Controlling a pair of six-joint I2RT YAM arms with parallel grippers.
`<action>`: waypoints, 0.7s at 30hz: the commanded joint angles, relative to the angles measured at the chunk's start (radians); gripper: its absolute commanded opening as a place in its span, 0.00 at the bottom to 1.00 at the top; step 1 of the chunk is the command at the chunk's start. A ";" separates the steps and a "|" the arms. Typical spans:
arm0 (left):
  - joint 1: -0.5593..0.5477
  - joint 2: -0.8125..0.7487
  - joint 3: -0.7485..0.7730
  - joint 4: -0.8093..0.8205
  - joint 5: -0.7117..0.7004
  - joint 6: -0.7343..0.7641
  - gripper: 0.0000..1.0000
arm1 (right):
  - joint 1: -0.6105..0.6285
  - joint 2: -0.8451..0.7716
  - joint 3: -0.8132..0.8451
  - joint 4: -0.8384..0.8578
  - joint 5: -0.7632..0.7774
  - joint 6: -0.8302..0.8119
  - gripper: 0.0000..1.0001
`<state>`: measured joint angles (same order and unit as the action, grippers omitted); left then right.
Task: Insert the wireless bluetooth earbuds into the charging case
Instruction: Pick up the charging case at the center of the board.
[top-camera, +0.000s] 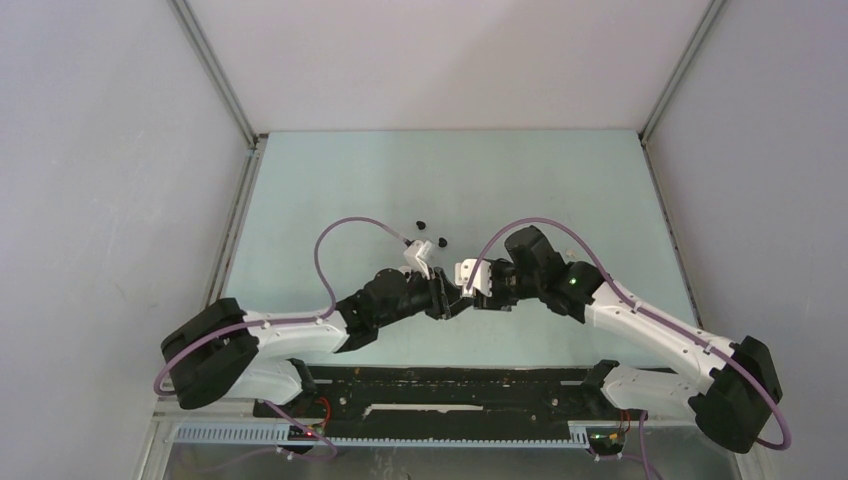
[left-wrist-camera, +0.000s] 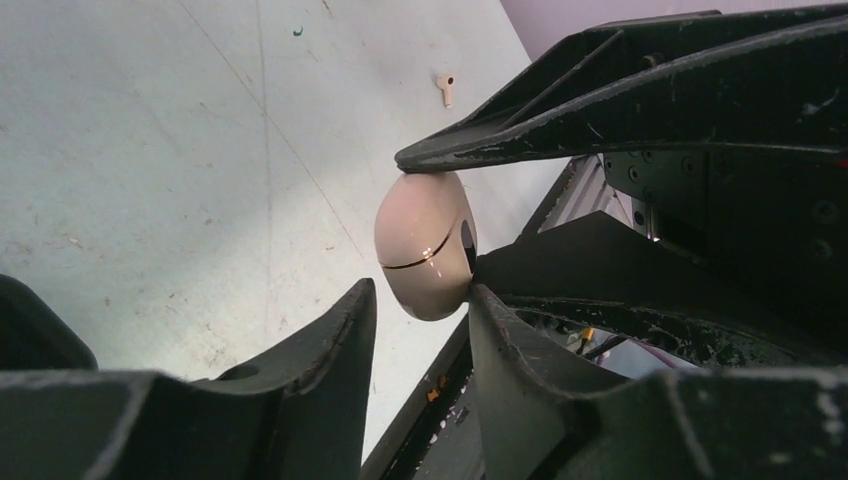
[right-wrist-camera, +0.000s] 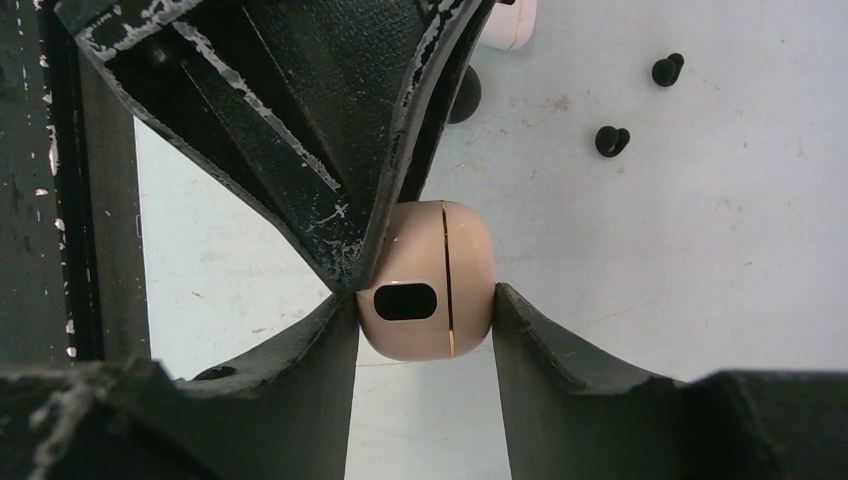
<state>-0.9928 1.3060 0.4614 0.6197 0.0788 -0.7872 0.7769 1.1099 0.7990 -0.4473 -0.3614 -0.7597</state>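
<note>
We see a closed, cream, pebble-shaped case (right-wrist-camera: 440, 250) with a thin gold seam and a dark oval mark. Two black buds (right-wrist-camera: 610, 140) lie just beyond it, and a cream bud (left-wrist-camera: 445, 88) lies farther off. The right gripper (right-wrist-camera: 425, 310) clamps the case, fingers half apart. The left gripper (left-wrist-camera: 420, 295) faces it, fingertips partway apart and touching the case's end; we cannot tell whether it grips.

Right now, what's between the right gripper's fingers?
The beige charging case, pinched by the right gripper; the right wrist view shows it.
</note>
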 joint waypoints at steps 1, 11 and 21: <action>0.005 0.012 -0.008 0.159 0.037 -0.072 0.49 | 0.015 -0.029 -0.003 0.056 -0.047 0.005 0.38; 0.063 0.067 -0.051 0.307 0.126 -0.169 0.47 | 0.015 -0.028 -0.004 0.058 -0.048 0.006 0.38; 0.063 0.143 -0.055 0.390 0.178 -0.222 0.44 | 0.012 -0.021 -0.004 0.067 -0.034 0.013 0.38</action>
<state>-0.9310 1.4395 0.4004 0.9379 0.2146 -0.9855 0.7864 1.1015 0.7898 -0.4297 -0.3920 -0.7589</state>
